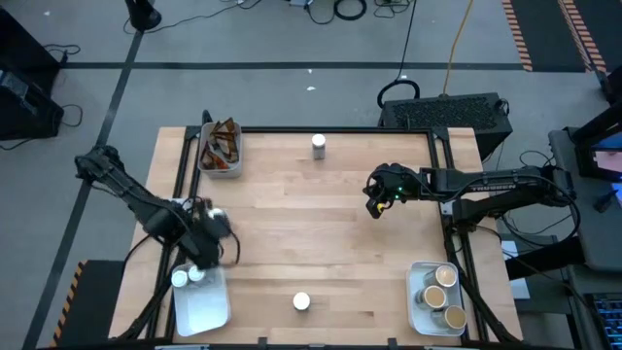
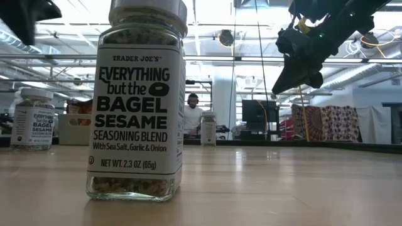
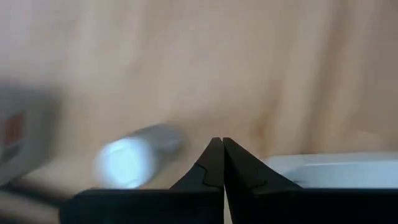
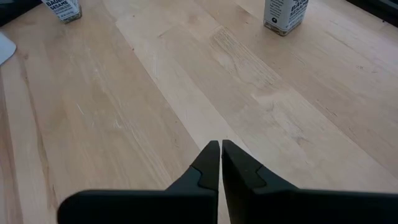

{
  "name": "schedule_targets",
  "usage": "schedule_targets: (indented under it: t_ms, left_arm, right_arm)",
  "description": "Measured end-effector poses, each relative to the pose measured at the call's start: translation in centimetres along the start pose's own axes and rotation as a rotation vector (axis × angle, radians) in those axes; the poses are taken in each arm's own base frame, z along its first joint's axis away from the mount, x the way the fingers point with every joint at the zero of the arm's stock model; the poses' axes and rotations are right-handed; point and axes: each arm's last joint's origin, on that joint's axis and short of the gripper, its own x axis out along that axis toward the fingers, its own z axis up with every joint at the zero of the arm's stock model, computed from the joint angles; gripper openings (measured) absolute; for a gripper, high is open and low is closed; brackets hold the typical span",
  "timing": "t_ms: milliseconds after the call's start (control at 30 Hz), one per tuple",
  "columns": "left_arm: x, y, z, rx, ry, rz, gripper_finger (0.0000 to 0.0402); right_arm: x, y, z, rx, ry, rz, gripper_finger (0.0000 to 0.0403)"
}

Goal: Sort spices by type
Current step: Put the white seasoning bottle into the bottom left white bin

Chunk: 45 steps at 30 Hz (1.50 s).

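Two white-lidded jars (image 1: 189, 277) stand in the white tray (image 1: 206, 309) at the near left. My left gripper (image 1: 208, 248) hangs shut just above and beyond them; its wrist view shows the shut fingers (image 3: 217, 149), one blurred jar (image 3: 127, 163) and the tray's rim (image 3: 339, 165). Another white-lidded jar (image 1: 301, 302) stands near the front edge, large in the low view (image 2: 137, 100). A third (image 1: 319, 146) stands at the far middle. Brown sachets (image 1: 222, 146) fill the far-left tray. Tan-lidded jars (image 1: 439, 292) sit in the near-right tray. My right gripper (image 1: 374, 207) hangs shut over the table's right half.
Bare wood lies in the table's middle, between the jars. The right wrist view shows two jars (image 4: 62, 9) (image 4: 286, 14) far ahead of the shut fingers (image 4: 219, 148). A person (image 2: 191, 116) sits in the room beyond the far edge.
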Motion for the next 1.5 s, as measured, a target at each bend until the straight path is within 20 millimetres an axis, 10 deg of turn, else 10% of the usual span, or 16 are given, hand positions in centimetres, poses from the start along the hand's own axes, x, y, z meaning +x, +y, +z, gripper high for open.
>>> schedule_targets:
  t_ms: [633,1500]
  left_arm:
    - [-0.9,8.9,1.5,-0.280,0.091,0.012,0.0013]
    - [3.3,8.9,3.9,-0.346,0.354,0.124,0.0261]
  right_arm:
    - [0.0,0.1,0.0,-0.029,0.012,0.023,0.0000]
    - [0.0,0.1,0.0,-0.033,0.015,0.027,0.0000]
